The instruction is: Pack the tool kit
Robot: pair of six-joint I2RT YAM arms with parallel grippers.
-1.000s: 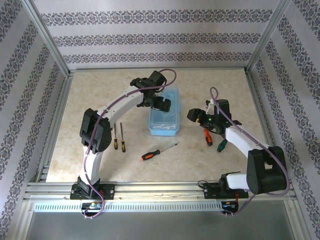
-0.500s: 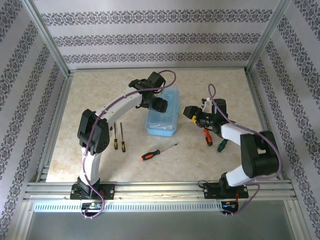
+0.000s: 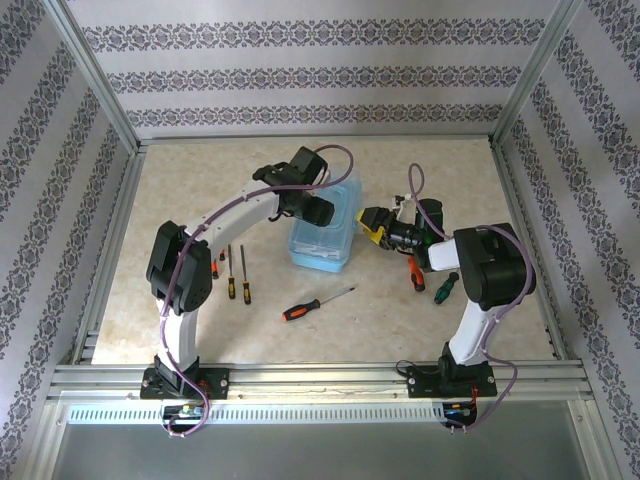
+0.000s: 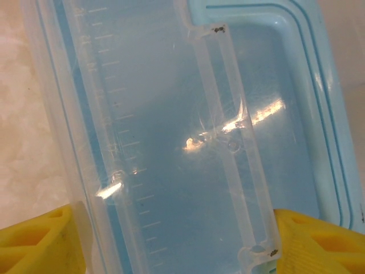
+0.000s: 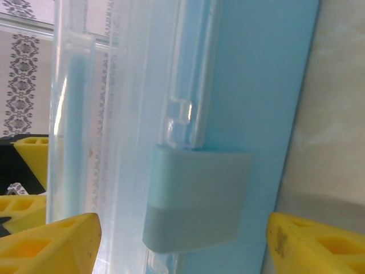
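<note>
The tool box [image 3: 325, 245], a light blue base with a clear lid [image 4: 165, 131], lies mid-table. My left gripper [image 3: 314, 207] [image 4: 179, 242] reaches down from above, its yellow fingers [image 4: 37, 242] closed on the lid, one at a long edge and the other well inside the opposite edge. My right gripper [image 3: 370, 225] [image 5: 182, 240] faces the box's right side, open, its yellow fingertips wide on either side of the pale blue latch [image 5: 197, 200] without touching it. An orange-handled screwdriver [image 3: 315, 302] lies on the table in front of the box.
Two small screwdrivers [image 3: 237, 274] lie left of the box beside the left arm. An orange-handled tool [image 3: 415, 272] and a green-handled one [image 3: 443, 288] lie under the right arm. Metal frame rails [image 3: 300, 372] border the table.
The left jaws closed in onto the lid. The box shifted slightly left and turned. The right gripper moved left, up to the box's side.
</note>
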